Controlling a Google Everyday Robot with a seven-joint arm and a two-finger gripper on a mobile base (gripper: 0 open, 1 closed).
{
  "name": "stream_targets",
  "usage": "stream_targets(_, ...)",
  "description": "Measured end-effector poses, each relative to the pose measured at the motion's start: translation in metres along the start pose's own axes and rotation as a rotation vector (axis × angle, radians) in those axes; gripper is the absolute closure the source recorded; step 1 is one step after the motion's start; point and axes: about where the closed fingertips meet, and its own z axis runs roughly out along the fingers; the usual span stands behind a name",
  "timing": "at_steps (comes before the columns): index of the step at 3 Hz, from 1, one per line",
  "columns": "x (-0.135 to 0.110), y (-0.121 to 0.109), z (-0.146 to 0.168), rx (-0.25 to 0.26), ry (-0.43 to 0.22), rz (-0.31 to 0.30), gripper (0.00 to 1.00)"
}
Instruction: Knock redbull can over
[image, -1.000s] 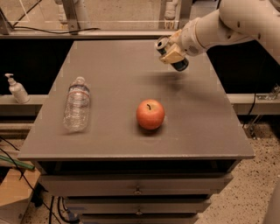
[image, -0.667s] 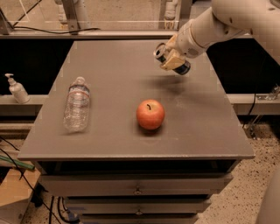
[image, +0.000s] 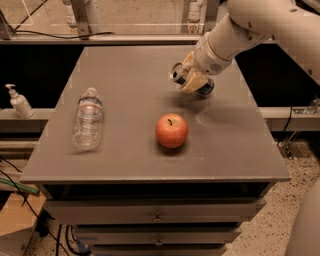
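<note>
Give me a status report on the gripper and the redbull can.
Gripper over table back right, opening at redbull can. Can tipped sideways. Apple, water bottle apart, not in the way.

My gripper (image: 192, 81) is opening at the redbull can (image: 176, 74) over the table (image: 125, 65), at one o'clock from the apple (image: 171, 130). The water bottle (image: 87, 120) lies at nine o'clock.

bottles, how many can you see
2: a water bottle lying left on the table, a pump bottle on the ledge beyond. The tool is opening at the redbull can above the far right.
</note>
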Motion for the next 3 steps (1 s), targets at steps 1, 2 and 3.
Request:
stream_targets(1, -0.0012, 0.0168, 0.0059, -0.069, -0.038, 0.021, 0.14)
stream_targets(2, -0.0026, 0.0179, 0.0075, -0.075, -0.040, 0.021, 0.00)
stream_targets(3, -0.0027, 0.0180, 0.0076, -0.075, -0.040, 0.021, 0.00)
